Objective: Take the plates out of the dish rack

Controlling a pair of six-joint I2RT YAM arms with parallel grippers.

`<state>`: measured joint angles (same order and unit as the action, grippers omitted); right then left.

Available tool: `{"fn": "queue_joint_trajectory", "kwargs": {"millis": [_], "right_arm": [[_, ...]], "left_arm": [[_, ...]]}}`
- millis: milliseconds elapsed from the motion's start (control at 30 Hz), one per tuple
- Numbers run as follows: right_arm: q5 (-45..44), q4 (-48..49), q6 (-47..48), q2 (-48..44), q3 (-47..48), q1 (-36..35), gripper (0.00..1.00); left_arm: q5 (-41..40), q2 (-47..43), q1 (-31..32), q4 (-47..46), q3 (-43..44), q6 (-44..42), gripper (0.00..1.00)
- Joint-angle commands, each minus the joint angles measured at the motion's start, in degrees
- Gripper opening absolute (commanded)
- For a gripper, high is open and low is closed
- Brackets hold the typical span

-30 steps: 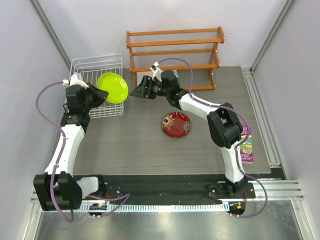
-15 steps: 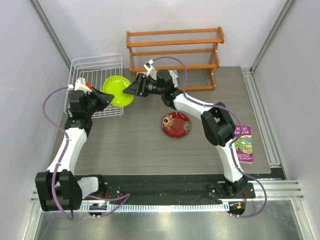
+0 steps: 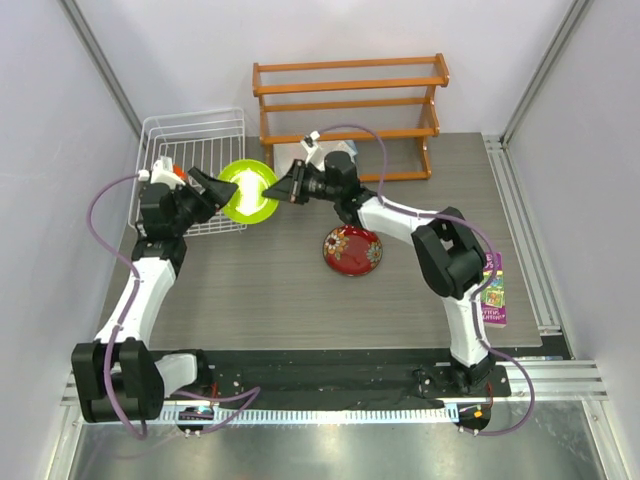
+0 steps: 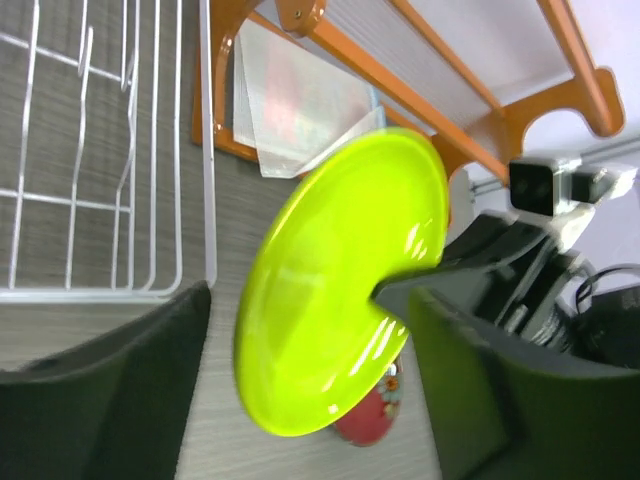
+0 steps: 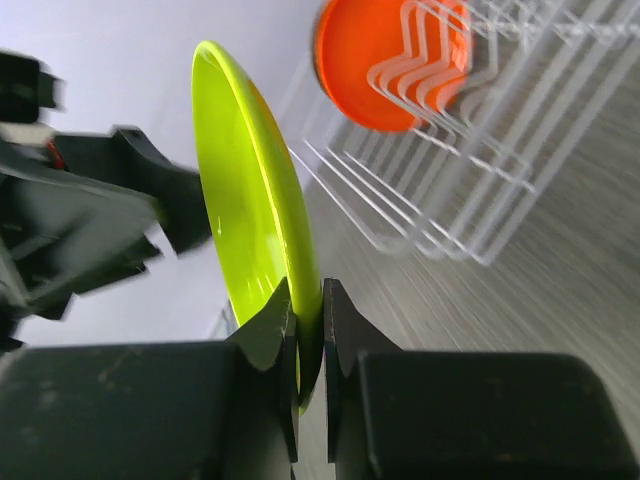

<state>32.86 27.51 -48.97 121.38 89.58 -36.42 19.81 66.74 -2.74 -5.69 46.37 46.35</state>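
Inside the dish rack (image 3: 195, 117), 1 orange plate (image 5: 360, 70).

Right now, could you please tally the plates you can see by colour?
Lime green plate: 1
Dark red floral plate: 1
Orange plate: 1
Total: 3
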Motion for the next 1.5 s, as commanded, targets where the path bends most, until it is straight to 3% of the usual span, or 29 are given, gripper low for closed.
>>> {"fn": "queue_joint_trajectory", "kwargs": {"millis": [0,200,433,533,767,1133,1267,1400,1467], "right_arm": [[-5.3,-0.9,3.7,-8.7,-10.1,3.6,0.01],[-8.1,-4.1,6.2,-22.4,-26.0,11.9,0.01],[-19.8,-31.5,19.5,-36.6,-30.7,15.7,0.01],[-22.0,-36.6,20.8,-39.3,-33.0,15.7,0.02],[-24.5,-39.0,19.6,-43.9,-40.6,15.8,0.01],[-23.5,-36.5,22.3,-39.5,-43.0,15.9,0.06],[-20.7,-35.4,22.6,-35.7,-40.9,15.9,0.13],[-17.8,-34.7,22.8,-31.1,-38.7,15.8,0.31],[-17.7,-34.8,22.8,-30.5,-38.0,15.9,0.47]], "left_arm": [[-3.9,-2.9,0.2,1.9,2.2,-5.7,0.98],[-12.5,-3.9,0.1,5.5,4.6,-11.6,0.99],[-23.2,0.6,0.1,12.8,9.3,-18.7,0.99],[-25.7,3.6,0.1,16.3,12.2,-21.7,0.99],[-29.7,6.4,0.2,19.0,13.8,-26.0,0.99],[-31.3,8.5,0.6,19.6,15.0,-26.0,1.00],[-31.1,8.9,0.6,19.5,15.3,-25.8,0.99],[-32.3,9.7,0.7,19.6,15.8,-26.3,0.99],[-32.8,10.1,0.6,19.8,16.1,-26.8,1.00]]}}
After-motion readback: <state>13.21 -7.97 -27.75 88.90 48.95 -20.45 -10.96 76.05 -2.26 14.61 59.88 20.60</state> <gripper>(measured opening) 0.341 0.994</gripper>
